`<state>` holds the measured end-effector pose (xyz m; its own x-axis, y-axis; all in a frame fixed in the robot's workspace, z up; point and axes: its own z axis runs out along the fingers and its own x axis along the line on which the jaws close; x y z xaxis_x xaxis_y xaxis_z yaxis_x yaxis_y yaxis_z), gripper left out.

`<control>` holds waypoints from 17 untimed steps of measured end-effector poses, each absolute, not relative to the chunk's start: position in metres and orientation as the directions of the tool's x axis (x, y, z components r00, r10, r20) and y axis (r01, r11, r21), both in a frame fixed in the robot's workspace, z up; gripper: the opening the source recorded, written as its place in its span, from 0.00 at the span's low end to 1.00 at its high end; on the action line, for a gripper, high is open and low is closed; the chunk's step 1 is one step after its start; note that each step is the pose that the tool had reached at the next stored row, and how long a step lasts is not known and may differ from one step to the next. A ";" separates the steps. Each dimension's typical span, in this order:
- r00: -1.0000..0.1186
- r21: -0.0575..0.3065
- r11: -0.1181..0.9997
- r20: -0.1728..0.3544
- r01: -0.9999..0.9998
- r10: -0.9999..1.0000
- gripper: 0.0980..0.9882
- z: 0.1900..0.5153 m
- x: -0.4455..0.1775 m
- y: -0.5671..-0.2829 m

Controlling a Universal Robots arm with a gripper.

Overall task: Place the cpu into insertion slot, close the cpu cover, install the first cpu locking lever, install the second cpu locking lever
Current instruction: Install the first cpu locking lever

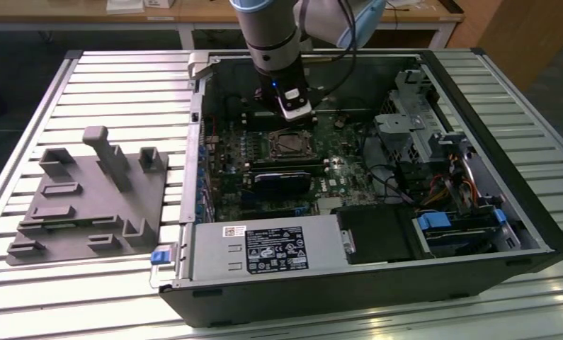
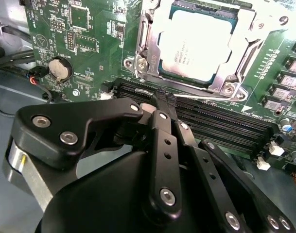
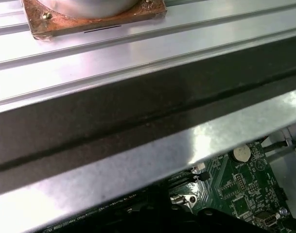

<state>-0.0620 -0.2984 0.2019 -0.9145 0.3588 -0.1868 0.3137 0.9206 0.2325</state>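
The cpu (image 2: 194,41), a pale silvery square chip, lies in the insertion slot (image 1: 286,145) on the green board. The cpu cover (image 2: 147,58), a silvery frame with a window, lies flat over it, and the chip shows through the window. A thin metal locking lever (image 2: 211,97) runs along the socket's edge beside the black memory slots. My gripper (image 2: 165,99) has its black fingers pressed together, shut, with the tips right at this lever. In the exterior view the gripper (image 1: 295,120) hangs just behind the socket inside the open computer case.
A black graphics card (image 1: 283,180) lies in front of the socket, and a white-labelled power supply (image 1: 262,248) sits at the case front. Drive cages and cables (image 1: 423,142) fill the exterior view's right. A grey fixture (image 1: 88,205) stands on the slatted table. A coin battery (image 2: 59,69) sits near the socket.
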 end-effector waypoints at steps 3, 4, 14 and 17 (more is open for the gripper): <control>-0.915 0.230 0.921 -0.188 0.314 0.358 0.01 0.200 -0.062 -0.297; -0.915 0.230 0.921 -0.188 0.314 0.358 0.01 0.200 -0.062 -0.296; -0.915 0.214 0.925 -0.194 0.314 0.355 0.01 0.195 -0.062 -0.296; -0.914 0.210 0.926 -0.196 0.314 0.354 0.01 0.193 -0.062 -0.296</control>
